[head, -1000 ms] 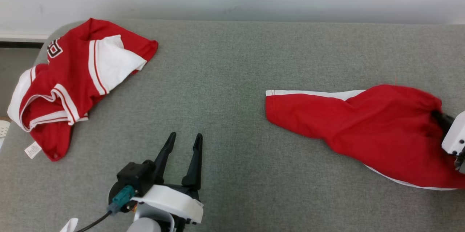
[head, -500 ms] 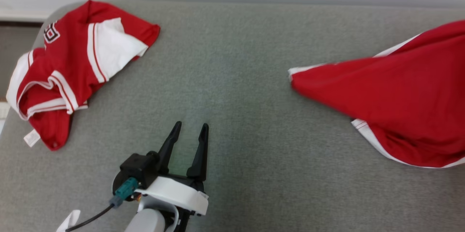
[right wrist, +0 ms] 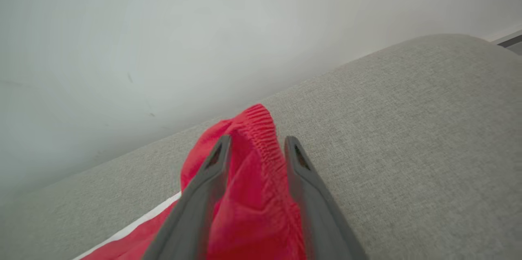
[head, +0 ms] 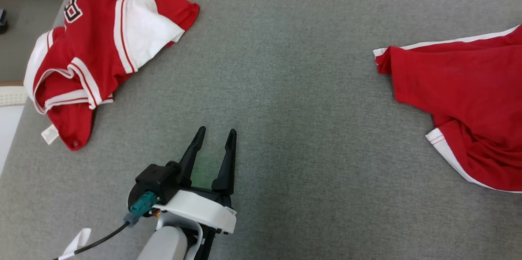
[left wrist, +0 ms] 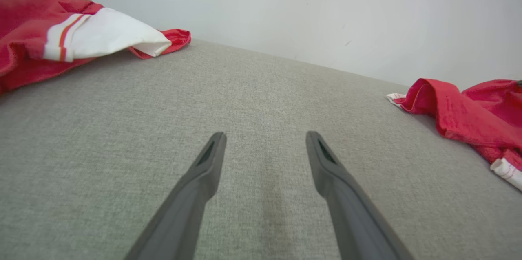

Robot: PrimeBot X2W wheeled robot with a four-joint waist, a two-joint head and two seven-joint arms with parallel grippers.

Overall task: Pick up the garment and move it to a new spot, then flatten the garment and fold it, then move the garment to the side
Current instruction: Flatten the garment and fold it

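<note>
Soft matt red cloth garment (head: 469,101) lies on coarse woven grey upholstery (head: 285,89).

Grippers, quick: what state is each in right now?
Left gripper: open, empty.
Right gripper: red garment between its fingers; grip cannot be told.

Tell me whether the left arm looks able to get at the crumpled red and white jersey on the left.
Probably yes. The left gripper stands open, and bare grey cushion lies between it and the jersey; nothing blocks the way.
</note>
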